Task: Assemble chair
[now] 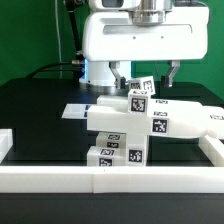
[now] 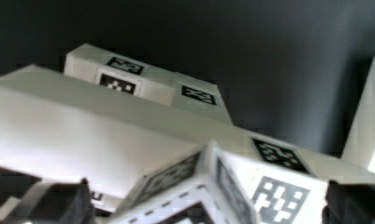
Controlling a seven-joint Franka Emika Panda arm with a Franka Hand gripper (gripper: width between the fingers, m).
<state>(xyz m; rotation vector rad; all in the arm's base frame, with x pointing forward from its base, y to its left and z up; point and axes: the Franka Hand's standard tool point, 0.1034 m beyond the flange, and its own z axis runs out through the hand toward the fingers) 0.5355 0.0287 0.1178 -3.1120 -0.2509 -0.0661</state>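
Observation:
The chair (image 1: 128, 125) stands partly joined in the middle of the table in the exterior view: chunky white blocks with black-and-white tags, stacked, with a long block (image 1: 185, 118) reaching toward the exterior view's right. A small tagged post (image 1: 144, 88) sticks up at its top. My gripper (image 1: 147, 78) hangs just above, its dark fingers either side of the post with gaps showing, jaws open. In the wrist view the tagged blocks (image 2: 255, 180) fill the space between the fingers (image 2: 59, 200), with a flat white piece (image 2: 95, 110) beyond. The gripper (image 2: 205, 208) holds nothing.
A long low white border rail (image 1: 110, 178) runs along the front, with side pieces at the exterior view's left (image 1: 5, 140) and right (image 1: 215, 145). A thin flat white piece (image 1: 75, 111) lies on the black table left of the chair.

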